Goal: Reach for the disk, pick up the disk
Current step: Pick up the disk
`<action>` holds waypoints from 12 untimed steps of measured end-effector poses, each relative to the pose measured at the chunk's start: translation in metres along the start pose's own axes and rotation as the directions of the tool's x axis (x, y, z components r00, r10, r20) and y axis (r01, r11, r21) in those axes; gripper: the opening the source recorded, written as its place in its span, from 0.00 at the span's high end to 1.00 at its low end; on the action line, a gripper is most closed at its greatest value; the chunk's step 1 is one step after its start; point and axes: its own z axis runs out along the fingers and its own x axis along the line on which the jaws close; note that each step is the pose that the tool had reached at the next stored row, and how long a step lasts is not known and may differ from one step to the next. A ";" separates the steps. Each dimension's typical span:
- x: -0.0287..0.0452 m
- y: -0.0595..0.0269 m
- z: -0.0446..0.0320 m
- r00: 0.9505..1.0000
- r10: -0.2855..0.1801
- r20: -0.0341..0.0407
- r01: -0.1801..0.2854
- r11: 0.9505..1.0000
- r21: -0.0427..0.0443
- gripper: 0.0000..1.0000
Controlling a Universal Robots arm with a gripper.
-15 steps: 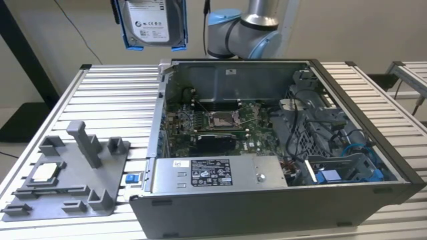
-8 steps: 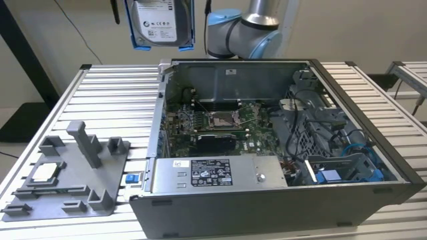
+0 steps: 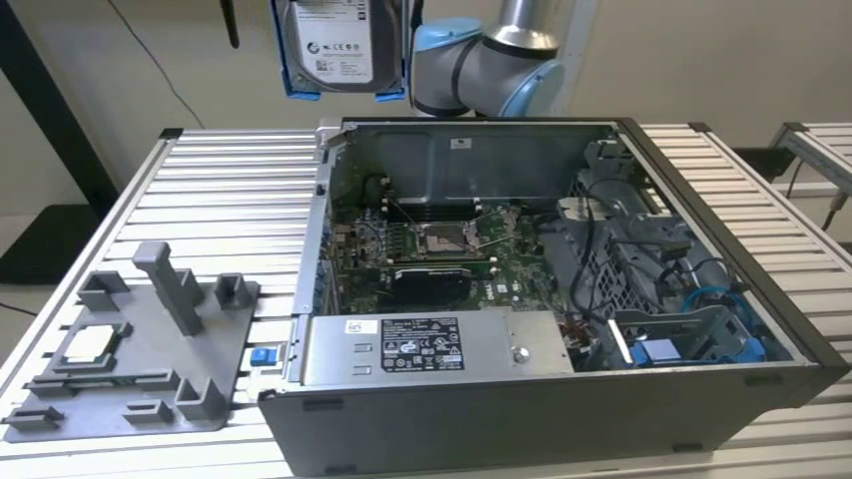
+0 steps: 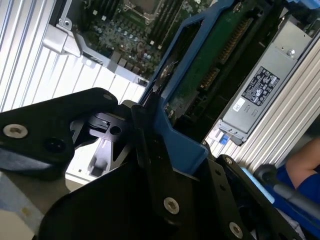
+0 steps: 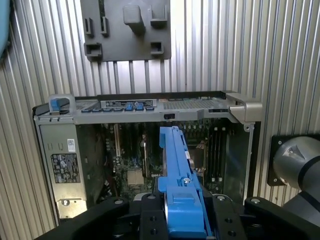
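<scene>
Exterior view from where I stand: the disk (image 3: 343, 45) hangs high in the air, label facing out, blue rails down both sides. It is above the far edge of the desk (image 3: 226, 190), just behind the open case (image 3: 533, 429) and beside the arm (image 3: 486, 70). A grey holder (image 3: 147, 399) lies on the desk towards the exterior view's left, with a small chip (image 3: 91, 342) on it.

In both wrist views the black end effector (image 5: 182, 215) (image 4: 152, 130) is clenched on the disk (image 5: 175, 165) (image 4: 205, 70), gripping its blue rail. The disk shows edge-on in the first wrist view, and its green board faces the second. The case (image 5: 150, 112) lies well below, motherboard exposed.
</scene>
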 end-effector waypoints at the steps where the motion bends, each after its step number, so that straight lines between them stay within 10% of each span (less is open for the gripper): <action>1: -0.0001 -0.0024 0.0005 1.000 0.000 0.000 0.000 1.000 0.000 1.00; 12: -0.0017 -0.0294 0.0059 1.000 0.000 0.000 0.000 1.000 0.000 1.00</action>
